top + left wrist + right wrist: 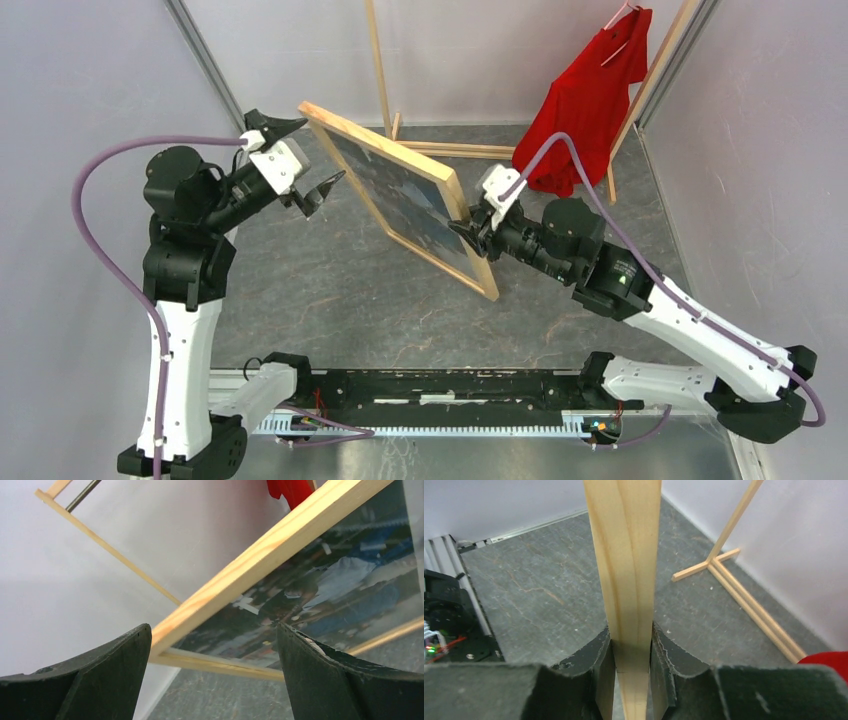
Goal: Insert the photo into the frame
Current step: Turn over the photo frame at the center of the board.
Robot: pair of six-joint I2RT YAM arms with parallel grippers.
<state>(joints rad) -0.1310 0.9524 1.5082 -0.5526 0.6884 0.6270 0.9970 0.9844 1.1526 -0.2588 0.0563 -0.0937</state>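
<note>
1. Nearly finished, at a guess, with the photo (412, 200) sitting inside the frame (380, 142) and filling its opening edge to edge.
2. Held up on edge and tilted over the middle of the surface (330, 290), between the two arms. Unclear whether the low corner touches down.
3. Left to do, most likely: laying the frame flat and letting go. Impossible to tell from these views whether anything secures the print from behind.
4. Clamped at the frame's right side by the right fingers (600, 672), drawn narrow, one on each face of the wooden rail.
5. Flanked at the opposite end by the left fingers (100, 680), spread wide and holding nothing, just beside the frame's far corner but apart from the wood.
</note>
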